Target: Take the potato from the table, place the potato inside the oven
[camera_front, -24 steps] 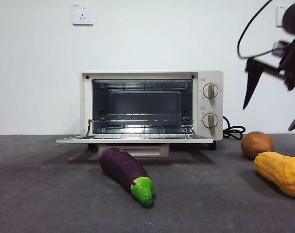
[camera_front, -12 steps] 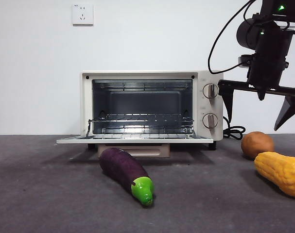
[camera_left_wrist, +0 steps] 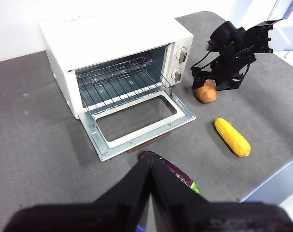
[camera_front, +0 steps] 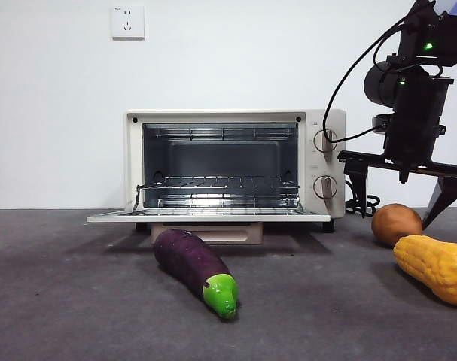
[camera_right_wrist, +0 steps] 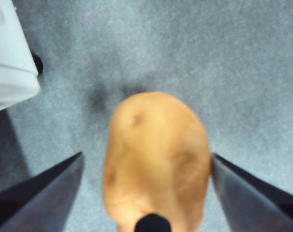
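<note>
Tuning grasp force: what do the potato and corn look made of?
Potato: looks like smooth moulded plastic or foam with a matte, even orange-brown skin and shallow dimples, so probably a replica, hardness unclear. Corn: glossy yellow with regular moulded ridges, likely hard plastic. The right tool straddles the potato, open.

We see the potato (camera_front: 397,224) (smooth brown-orange oval) resting on the table (camera_front: 77,301), a dark grey mottled surface, just right of the oven (camera_front: 236,165) near its black cord. Oven is cream-white, door dropped fully open, wire rack bare, two round knobs on the right. Potato sits clear of the oven body.
</note>
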Controlling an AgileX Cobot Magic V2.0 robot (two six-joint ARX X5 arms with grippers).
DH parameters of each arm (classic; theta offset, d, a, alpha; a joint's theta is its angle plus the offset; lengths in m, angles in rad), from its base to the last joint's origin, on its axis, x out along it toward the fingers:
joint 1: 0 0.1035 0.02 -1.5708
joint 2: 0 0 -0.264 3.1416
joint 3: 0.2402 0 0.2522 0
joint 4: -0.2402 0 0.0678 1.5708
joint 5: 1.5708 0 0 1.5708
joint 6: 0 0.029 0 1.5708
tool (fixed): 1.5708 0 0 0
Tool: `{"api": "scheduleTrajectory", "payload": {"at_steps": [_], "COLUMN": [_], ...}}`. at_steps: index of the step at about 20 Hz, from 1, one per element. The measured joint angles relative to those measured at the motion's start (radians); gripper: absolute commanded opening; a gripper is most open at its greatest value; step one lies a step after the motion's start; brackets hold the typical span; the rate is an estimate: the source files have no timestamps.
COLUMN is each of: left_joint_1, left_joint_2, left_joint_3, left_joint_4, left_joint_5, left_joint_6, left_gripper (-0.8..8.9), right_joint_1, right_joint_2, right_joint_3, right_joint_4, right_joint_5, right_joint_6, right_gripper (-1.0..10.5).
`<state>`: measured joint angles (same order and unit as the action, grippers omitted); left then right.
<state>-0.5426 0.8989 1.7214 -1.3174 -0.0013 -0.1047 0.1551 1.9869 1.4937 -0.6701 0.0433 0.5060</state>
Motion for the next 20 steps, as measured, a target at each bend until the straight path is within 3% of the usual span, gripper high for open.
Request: {"api": "scheduleTrajectory", "payload": {"at_steps": [4, 6, 7, 14, 20], "left_joint_1": [0.000, 0.000, 0.000, 0.000, 0.000], "left_joint_2": [0.000, 0.000, 0.000, 0.000, 0.000], "left_joint_3": [0.000, 0.000, 0.000, 0.000, 0.000], "left_joint_4": [0.000, 0.000, 0.000, 0.000, 0.000], "left_joint_5": [-0.001, -0.002, -0.002, -0.003, -0.003], "left_joint_6": [0.000, 0.001, 0.001, 0.002, 0.008], "left_gripper": [-0.06, -0.06, -0.06, -0.06, -0.06], "right_joint_1": [0.000, 0.000, 0.000, 0.000, 0.002], "right_joint_2": [0.004, 0.013, 0.013, -0.012, -0.292], "right_joint_3": [0.000, 0.000, 0.001, 0.003, 0.003], "right_joint_4": [-0.044, -0.066, -0.065, -0.145, -0.238], "right_joint_5": [-0.006, -0.005, -0.002, 0.014, 0.013], "right_joint_6": [-0.005, -0.006, -0.009, -0.062, -0.148], "right_gripper": [3.6, 1.5, 1.2, 1.2, 1.2]}}
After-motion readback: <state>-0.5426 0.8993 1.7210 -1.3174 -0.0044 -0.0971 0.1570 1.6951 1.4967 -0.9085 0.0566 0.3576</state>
